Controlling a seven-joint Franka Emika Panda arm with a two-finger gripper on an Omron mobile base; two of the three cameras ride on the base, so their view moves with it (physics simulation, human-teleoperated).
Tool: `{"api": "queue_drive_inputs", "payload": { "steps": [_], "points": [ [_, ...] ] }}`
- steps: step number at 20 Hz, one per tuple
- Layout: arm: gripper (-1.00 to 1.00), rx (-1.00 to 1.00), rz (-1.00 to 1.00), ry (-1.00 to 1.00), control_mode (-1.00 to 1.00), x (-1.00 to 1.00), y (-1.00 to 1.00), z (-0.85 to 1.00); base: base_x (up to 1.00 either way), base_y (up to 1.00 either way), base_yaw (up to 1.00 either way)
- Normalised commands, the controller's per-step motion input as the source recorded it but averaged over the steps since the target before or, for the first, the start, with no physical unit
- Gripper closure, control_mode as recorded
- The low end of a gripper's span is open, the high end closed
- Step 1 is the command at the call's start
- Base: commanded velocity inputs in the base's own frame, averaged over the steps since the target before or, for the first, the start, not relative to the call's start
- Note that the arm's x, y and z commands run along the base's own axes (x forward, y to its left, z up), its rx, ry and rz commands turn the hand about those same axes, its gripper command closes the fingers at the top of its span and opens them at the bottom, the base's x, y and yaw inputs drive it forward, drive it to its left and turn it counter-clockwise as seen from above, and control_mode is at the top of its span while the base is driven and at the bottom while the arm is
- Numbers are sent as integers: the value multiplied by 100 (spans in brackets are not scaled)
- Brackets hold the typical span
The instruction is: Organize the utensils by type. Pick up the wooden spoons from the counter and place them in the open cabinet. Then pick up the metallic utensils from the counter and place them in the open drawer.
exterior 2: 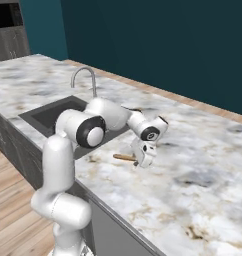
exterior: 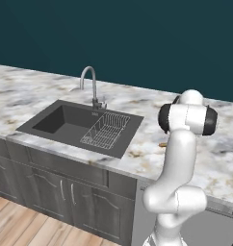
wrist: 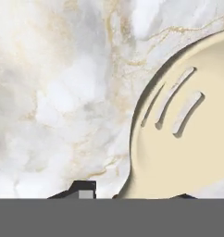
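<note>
Fingers [exterior 2: 143,162] low over the marble table [exterior 2: 203,165], pointing straight down at the near stretch of slab just at 3 o'clock of the sink [exterior 2: 48,116]. Shorter wooden spoon [exterior 2: 125,157] lies flat on the table right under them; its orange-brown handle sticks out toward 9 o'clock from the hand in the right base view, the head end hidden beneath the hand. Hand view: pale cream head [wrist: 183,143] of that spoon, with three slots cut through it, takes up the 3 to 5 o'clock part of the picture and narrows toward 6 o'clock, where it passes between the two dark finger tips [wrist: 84,189]. One tip sits at about 7 o'clock just beside the neck of the spoon, the other barely shows at 5 o'clock. Fingers look drawn in on either side of the neck, but contact is cut off by the bottom of the picture; cannot tell whether they are clamped on it. Spoon shows no lift, lying on the marble. Left base view: arm [exterior: 178,158] bent forward over the table edge, a sliver of orange-brown handle [exterior: 162,143] showing at its 9 o'clock side. Sink with curved tap [exterior: 89,84] and wire rack [exterior: 106,129] inside, well apart at 9 o'clock.
</note>
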Motion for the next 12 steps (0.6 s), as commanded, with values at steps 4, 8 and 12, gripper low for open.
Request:
{"api": "queue_drive_inputs", "payload": {
  "steps": [4,8,12],
  "points": [
    [100,0,-15,-17,-100,-58,0,100,0,0,0],
    [100,-6,-9,-32,-100,-92,15,100,0,0,0],
    [100,-21,-3,-42,-100,-100,51,85,0,0,0]
  ]
}}
